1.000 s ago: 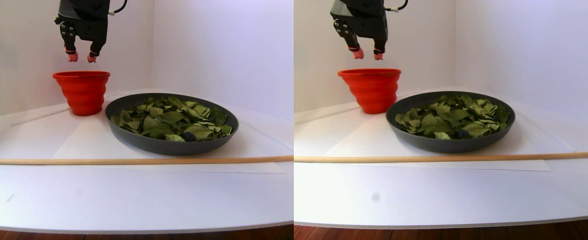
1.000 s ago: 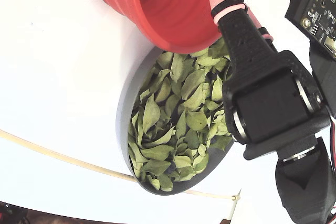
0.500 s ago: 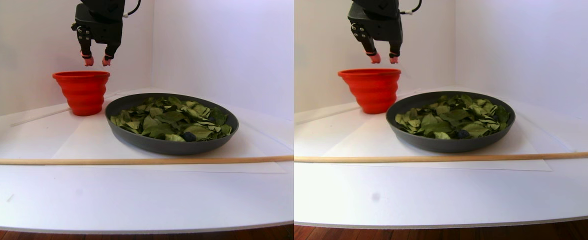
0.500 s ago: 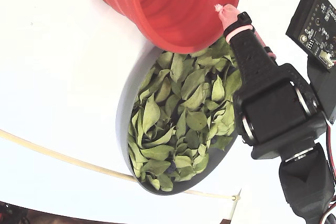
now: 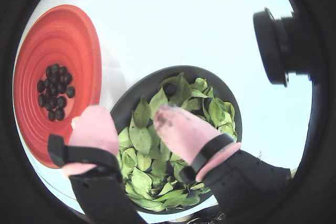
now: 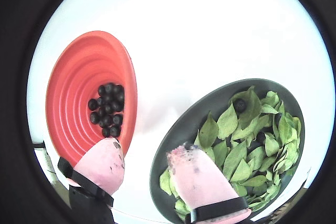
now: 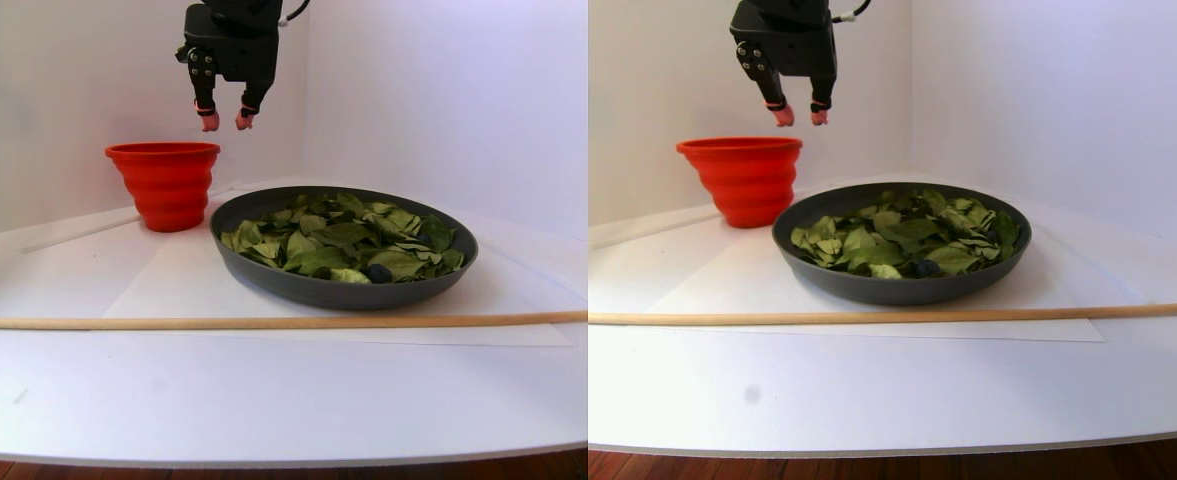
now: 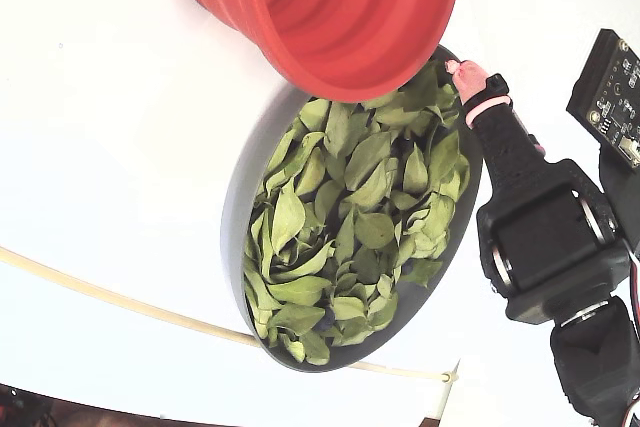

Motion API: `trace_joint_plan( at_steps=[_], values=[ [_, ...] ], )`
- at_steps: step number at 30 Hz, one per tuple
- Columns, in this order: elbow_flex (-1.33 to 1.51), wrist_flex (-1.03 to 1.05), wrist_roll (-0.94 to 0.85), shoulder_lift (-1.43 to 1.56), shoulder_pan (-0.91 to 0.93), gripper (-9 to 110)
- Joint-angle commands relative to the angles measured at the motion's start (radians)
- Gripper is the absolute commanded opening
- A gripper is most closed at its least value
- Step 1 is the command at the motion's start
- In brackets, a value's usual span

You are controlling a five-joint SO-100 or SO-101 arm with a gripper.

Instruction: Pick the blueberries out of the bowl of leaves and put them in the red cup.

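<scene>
My gripper is open and empty; its pink fingertips hang well above the table, between the red cup and the bowl. The stereo pair view shows the gripper above the red cup's right rim. Several blueberries lie in the cup's bottom, also in the other wrist view. The dark grey bowl holds heaped green leaves. One blueberry shows among the leaves at the far side, and one near the front rim.
A thin wooden rod lies across the white table in front of the bowl. White walls stand behind and to the sides. A black camera module sticks out at the upper right of a wrist view.
</scene>
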Motion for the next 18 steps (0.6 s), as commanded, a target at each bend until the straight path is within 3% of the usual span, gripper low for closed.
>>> trace_joint_plan(
  at_steps=[1,18],
  values=[
    [-0.018,0.005,-0.009,0.120,0.017,16],
    [-0.021,0.028,-0.018,0.123,0.107,16]
  ],
)
